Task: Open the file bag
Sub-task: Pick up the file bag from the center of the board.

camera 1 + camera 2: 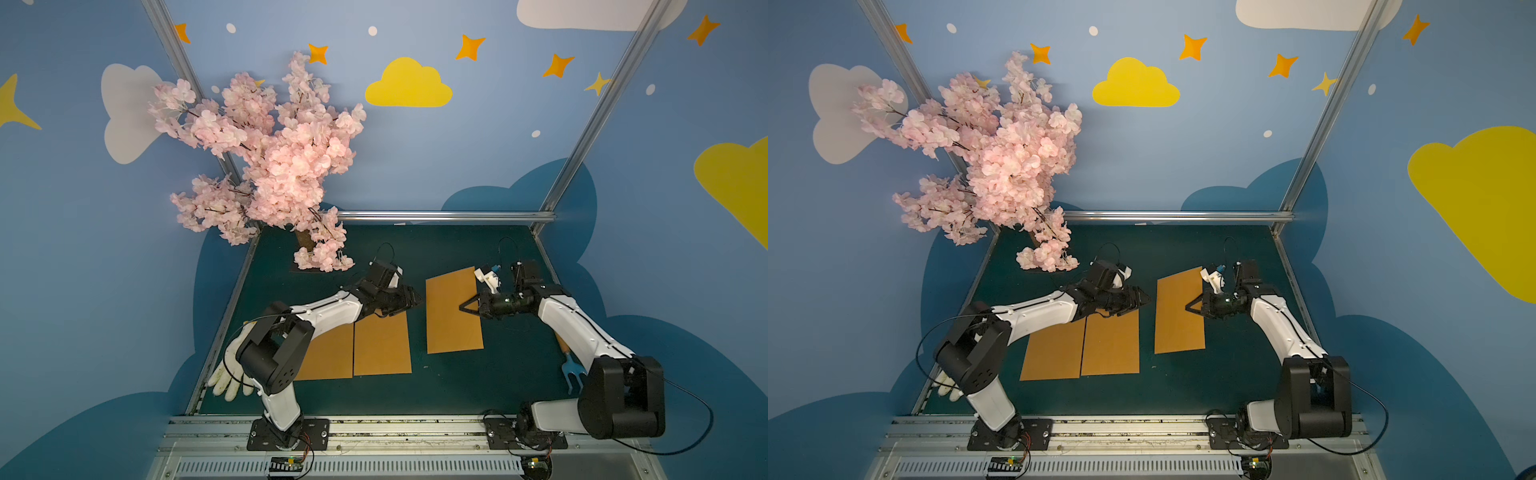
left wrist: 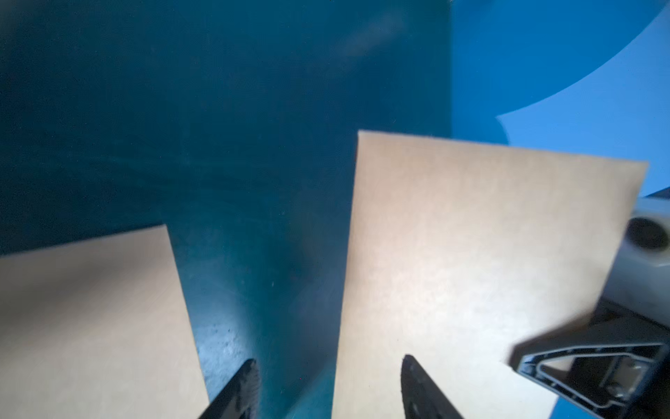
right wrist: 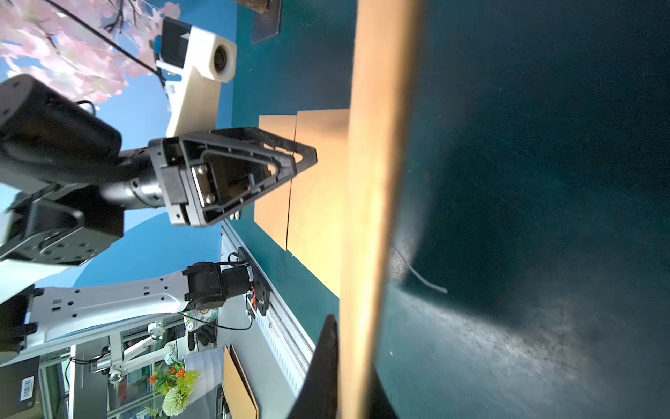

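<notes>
Our right hand [image 1: 464,308] is clenched on the brown file bag [image 1: 451,332] at its three-o'clock edge, which seems lifted slightly off the tabletop [image 1: 457,386]. Our left hand [image 1: 415,298] hangs released at the bag's nine o'clock.

Top views: you look down from high behind the robot, far off, both holding the whole green table [image 1: 457,399] | left wrist: you sit close over the right-hand file bag [image 2: 471,254], right gripper [image 2: 518,359] in a corner | right wrist: hard against that bag's edge, left gripper [image 3: 306,159] beyond.
</notes>
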